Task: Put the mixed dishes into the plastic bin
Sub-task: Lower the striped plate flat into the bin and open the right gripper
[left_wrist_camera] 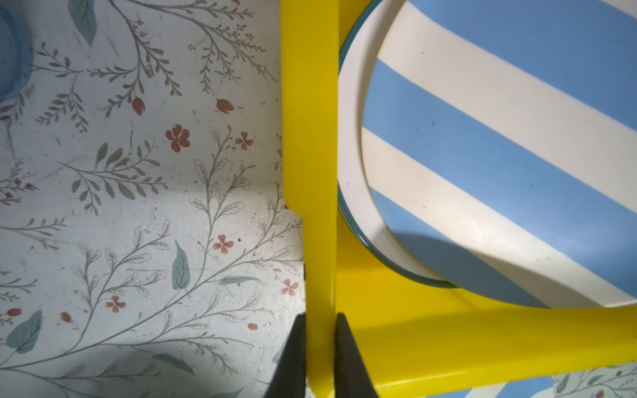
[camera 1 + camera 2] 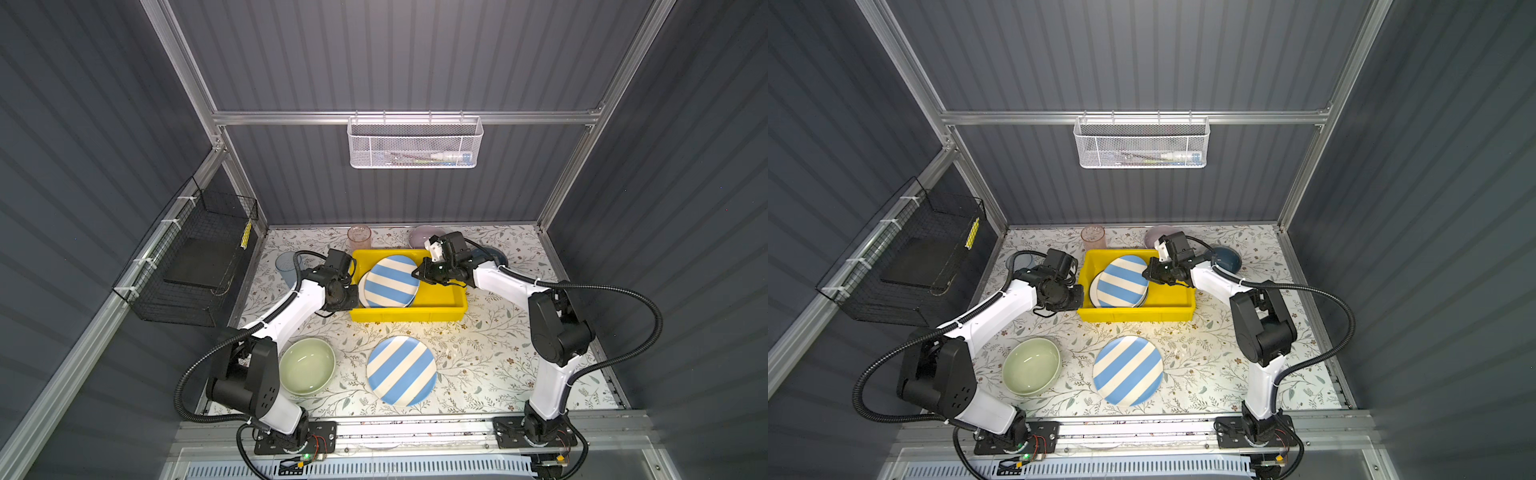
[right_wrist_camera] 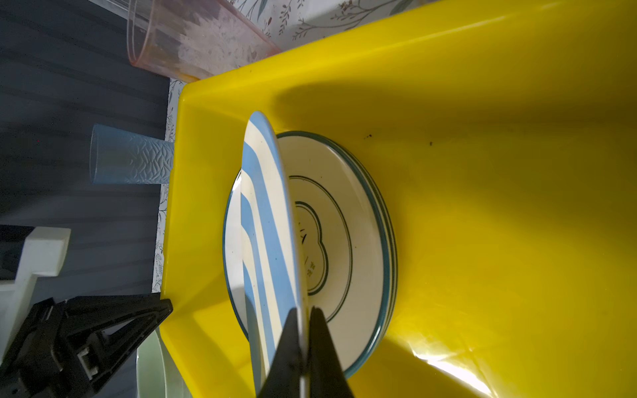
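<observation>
– Over the plastic bin [image 2: 407, 313], your right end effector [image 3: 303, 344] is clenched on the rim of a blue-white striped plate [image 2: 392, 280]. The plate is held tilted above the green-rimmed plate [image 3: 344, 224] that lies stacked inside. Whether its lower edge touches the stack, I cannot tell.

– And the left?

– Your left end effector [image 1: 319, 348] grips the bin's left wall, one finger on either side of the lip. I read that as bracing.

– Step in hand?

– Setting this plate onto the stack, by my judgement.

– What does the next move call for?

– You should level the plate, lower it flat, then let go. If released while tilted, it may slide or chip.

– Outstanding?

– On the bench [image 2: 478, 353], outside the bin: a second striped plate [image 2: 401, 371], pale green bowl [image 2: 306, 365], pink tumbler [image 2: 359, 237], blue tumbler [image 2: 286, 266], lilac bowl [image 2: 424, 236] and blue bowl [image 2: 1227, 257].
</observation>
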Controlling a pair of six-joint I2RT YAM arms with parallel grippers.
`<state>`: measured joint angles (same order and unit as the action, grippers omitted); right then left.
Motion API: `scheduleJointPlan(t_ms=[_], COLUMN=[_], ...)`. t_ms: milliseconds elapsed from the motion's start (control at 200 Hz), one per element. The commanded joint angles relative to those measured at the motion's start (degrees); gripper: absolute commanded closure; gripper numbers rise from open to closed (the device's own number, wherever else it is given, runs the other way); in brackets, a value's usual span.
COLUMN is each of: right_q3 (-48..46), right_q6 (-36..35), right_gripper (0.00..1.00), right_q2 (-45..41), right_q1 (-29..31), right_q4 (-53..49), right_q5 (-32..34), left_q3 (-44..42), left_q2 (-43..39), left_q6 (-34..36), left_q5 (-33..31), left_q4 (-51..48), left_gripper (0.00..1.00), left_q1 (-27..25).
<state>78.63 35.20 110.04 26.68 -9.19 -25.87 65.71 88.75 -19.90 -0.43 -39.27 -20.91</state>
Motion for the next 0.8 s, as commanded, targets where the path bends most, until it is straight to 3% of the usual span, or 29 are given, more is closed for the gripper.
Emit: scheduleJointPlan(t_ms=[0, 145, 315, 455, 790], right_q3=[2.3, 3.3, 4.6, 7.0, 12.2], right_q6=[0.9, -0.3, -2.3, -4.5, -8.9], right_gripper=[1.0, 0.94, 0.76, 0.66, 0.51], right_q2=[1.2, 2.6, 3.2, 4.2, 7.4], right_q1=[1.0, 1.6, 2.2, 3.0, 5.8], right_q4=[1.2, -1.0, -5.3, -9.9, -17.9], right_q5=[-3.9, -2.5, 1.7, 5.2, 13.2], left_q3=[1.8, 1.9, 1.9, 1.9, 1.8], left_q2=[0.5, 0.7, 0.7, 0.6, 1.0], left_q6=[-0.4, -0.2, -0.1, -0.1, -0.1], left_q5=[0.0, 0.4, 0.3, 0.4, 1.0], left_q4=[0.3, 0.3, 0.2, 0.3, 0.6], left_gripper=[0.87, 0.87, 0.87, 0.87, 0.87], left_q1=[0.3, 0.3, 0.3, 0.4, 0.3])
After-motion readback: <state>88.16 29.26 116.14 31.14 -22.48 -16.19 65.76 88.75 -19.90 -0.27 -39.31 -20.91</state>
